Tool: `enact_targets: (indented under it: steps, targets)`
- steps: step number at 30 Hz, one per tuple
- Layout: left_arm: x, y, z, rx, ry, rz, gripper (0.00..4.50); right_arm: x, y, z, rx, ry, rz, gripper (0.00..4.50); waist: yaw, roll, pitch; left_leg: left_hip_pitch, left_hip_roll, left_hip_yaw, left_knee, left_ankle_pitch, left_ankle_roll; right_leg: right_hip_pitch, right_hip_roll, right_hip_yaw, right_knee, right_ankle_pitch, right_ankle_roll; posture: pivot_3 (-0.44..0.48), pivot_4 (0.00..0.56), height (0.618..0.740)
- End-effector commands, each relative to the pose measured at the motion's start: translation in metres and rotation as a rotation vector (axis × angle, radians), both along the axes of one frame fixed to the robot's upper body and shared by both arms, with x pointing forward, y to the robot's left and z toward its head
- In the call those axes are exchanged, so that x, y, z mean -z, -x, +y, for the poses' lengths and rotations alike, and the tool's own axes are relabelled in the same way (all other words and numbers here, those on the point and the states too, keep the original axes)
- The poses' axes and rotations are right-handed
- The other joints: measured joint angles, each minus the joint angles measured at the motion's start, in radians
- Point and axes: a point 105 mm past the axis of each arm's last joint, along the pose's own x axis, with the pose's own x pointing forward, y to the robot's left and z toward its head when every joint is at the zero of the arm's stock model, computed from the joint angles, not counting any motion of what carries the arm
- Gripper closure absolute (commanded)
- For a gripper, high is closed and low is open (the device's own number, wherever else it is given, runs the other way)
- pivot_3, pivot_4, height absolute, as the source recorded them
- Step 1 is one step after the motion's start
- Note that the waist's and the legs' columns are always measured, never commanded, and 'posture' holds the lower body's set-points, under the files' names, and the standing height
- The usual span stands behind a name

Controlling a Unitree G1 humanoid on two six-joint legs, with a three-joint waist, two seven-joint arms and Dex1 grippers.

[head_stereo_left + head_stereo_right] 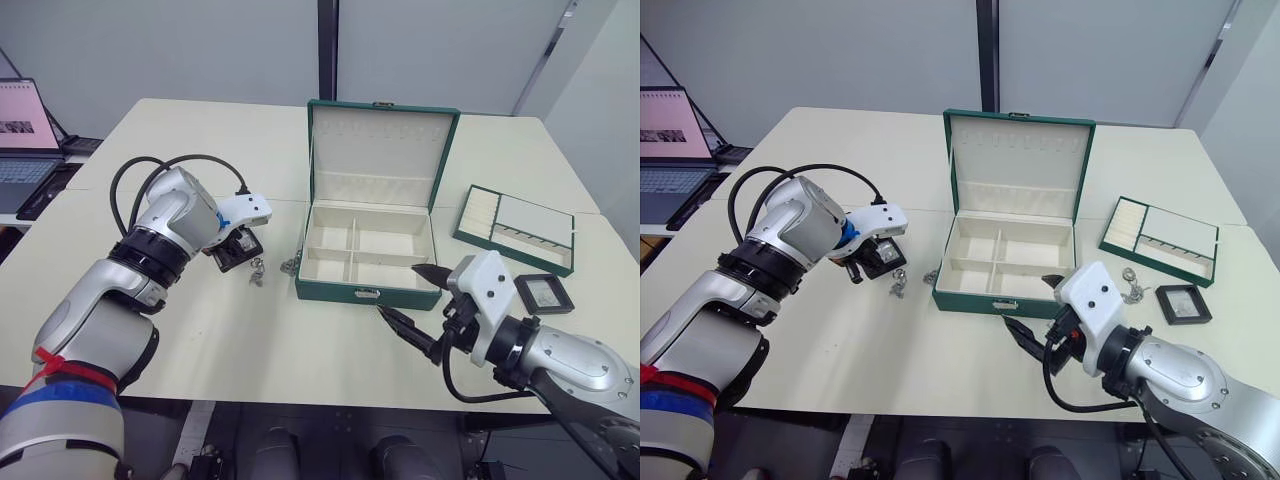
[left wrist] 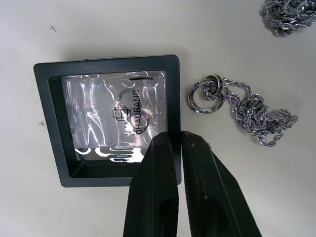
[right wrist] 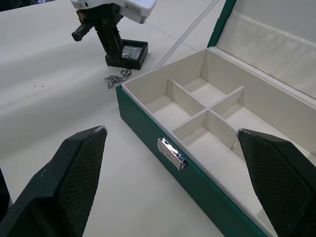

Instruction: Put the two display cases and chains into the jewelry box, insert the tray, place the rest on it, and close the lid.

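Observation:
The jewelry box stands open at the table's middle, its lid upright and its cream compartments empty. One display case lies left of the box. My left gripper is shut, its fingertips over that case's edge. Two chains lie between that case and the box. My right gripper is open wide in front of the box's clasp, holding nothing. The other display case lies right of the box with a chain beside it. The tray sits at the back right.
A laptop stands on a separate surface off the table's left side. The table's front edge runs just beneath my right arm. A black cable loops over my left forearm.

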Motion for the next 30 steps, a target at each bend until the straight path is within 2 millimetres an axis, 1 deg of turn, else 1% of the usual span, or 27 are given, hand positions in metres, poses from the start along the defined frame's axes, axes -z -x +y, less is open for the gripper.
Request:
enact_targets:
  steps: [1, 5, 9, 13, 16, 18, 21, 25, 30]
  targets:
    - [-0.007, 0.000, 0.008, -0.013, -0.004, -0.021, 4.46, -0.009, 0.005, 0.002, -0.017, -0.011, -0.052, 0.00, 0.000, 0.000, 0.000, 0.000, 0.000, 0.000, 0.000, 0.000, 0.000, 0.000, 0.000, 0.000, 0.000, 0.000, 0.000, 0.000, 0.150, 0.740]
    - [-0.011, 0.001, 0.012, 0.000, -0.004, -0.022, 4.46, -0.009, 0.006, 0.002, -0.015, -0.016, -0.053, 0.00, 0.000, 0.000, 0.000, 0.000, 0.000, 0.000, 0.000, 0.000, 0.000, 0.000, 0.000, 0.000, 0.000, 0.000, 0.000, 0.000, 0.150, 0.740]
    - [-0.032, 0.007, 0.021, 0.041, -0.022, -0.029, 4.46, -0.010, 0.006, -0.002, -0.007, -0.021, -0.061, 0.00, -0.002, 0.000, 0.000, 0.000, 0.000, 0.000, 0.000, 0.000, 0.000, 0.000, 0.000, 0.000, 0.000, 0.000, 0.000, 0.000, 0.150, 0.740]
    - [-0.052, 0.023, 0.022, 0.134, -0.030, 0.007, 4.46, -0.011, 0.006, -0.004, -0.002, -0.027, -0.066, 0.00, -0.001, 0.000, 0.000, 0.000, 0.000, 0.000, 0.000, 0.000, 0.000, 0.000, 0.000, 0.000, 0.000, 0.000, 0.000, 0.000, 0.150, 0.740]
    - [-0.065, 0.037, 0.016, 0.215, -0.026, 0.027, 4.46, -0.012, 0.005, -0.012, 0.028, -0.038, -0.074, 0.00, 0.002, 0.000, 0.000, 0.000, 0.000, 0.000, 0.000, 0.000, 0.000, 0.000, 0.000, -0.001, 0.000, 0.000, 0.000, 0.000, 0.150, 0.740]
    - [-0.070, 0.044, 0.012, 0.253, -0.019, 0.031, 4.46, -0.014, 0.005, -0.018, 0.051, -0.038, -0.090, 0.00, 0.003, 0.000, 0.000, 0.000, 0.000, 0.000, 0.000, 0.000, 0.000, 0.000, 0.000, -0.001, 0.000, 0.000, 0.000, 0.000, 0.150, 0.740]
    - [-0.080, 0.053, -0.002, 0.312, 0.020, 0.032, 4.46, -0.014, 0.005, -0.024, 0.076, -0.040, -0.108, 0.00, 0.003, 0.000, 0.000, 0.000, 0.000, -0.001, 0.001, 0.000, 0.000, 0.001, 0.000, -0.002, 0.000, 0.000, 0.000, 0.000, 0.150, 0.740]
    - [-0.097, 0.062, -0.036, 0.417, 0.098, 0.039, 4.46, -0.010, 0.008, -0.026, 0.082, -0.044, -0.092, 0.00, 0.003, 0.000, 0.000, -0.001, 0.000, -0.002, 0.001, 0.000, 0.000, 0.002, 0.000, -0.003, 0.000, 0.000, 0.000, 0.000, 0.150, 0.740]
    - [-0.113, 0.068, -0.075, 0.550, 0.155, 0.037, 4.46, -0.005, 0.010, -0.032, 0.116, -0.056, -0.082, 0.00, 0.002, 0.001, 0.000, -0.001, 0.000, -0.003, 0.002, 0.000, 0.000, 0.001, 0.000, -0.002, 0.000, 0.000, 0.000, 0.000, 0.150, 0.740]
